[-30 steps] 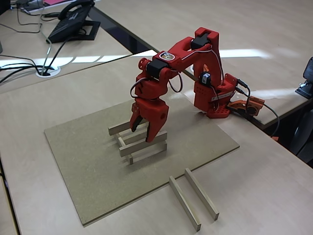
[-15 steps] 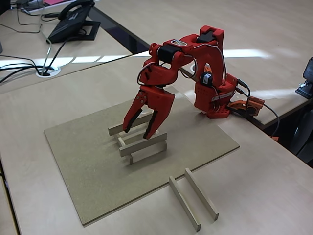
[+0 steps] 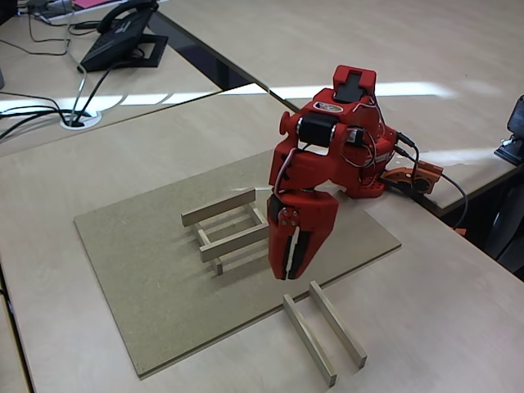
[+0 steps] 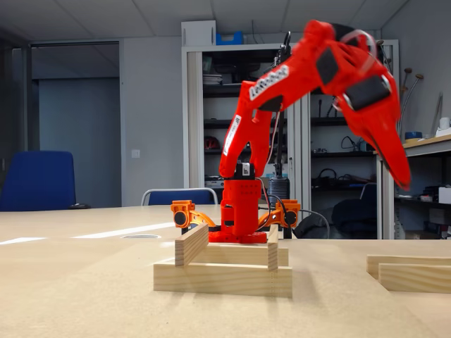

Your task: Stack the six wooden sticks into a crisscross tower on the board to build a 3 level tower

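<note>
A two-level crisscross tower (image 3: 229,229) of pale wooden sticks stands on the brown board (image 3: 139,270); from the side the tower (image 4: 222,267) shows two sticks across two. Two more sticks (image 3: 323,332) lie side by side on the table just off the board's front right edge, and they appear low at the right as sticks (image 4: 412,271) in the side view. My red gripper (image 3: 289,274) hangs point-down above the board's edge, between the tower and the loose sticks. Its fingers are together and hold nothing. From the side, the gripper (image 4: 402,176) is well above the table, right of the tower.
The arm's base (image 3: 360,168) stands at the board's far right corner with an orange part and cable beside it. A desk phone (image 3: 123,37) and cables (image 3: 49,110) lie at the back left. A black object (image 3: 514,135) sits at the right edge.
The gripper has lifted off the tower and swung right and forward towards the loose sticks. Its fingers, open before, have come together. The tower has not moved.
</note>
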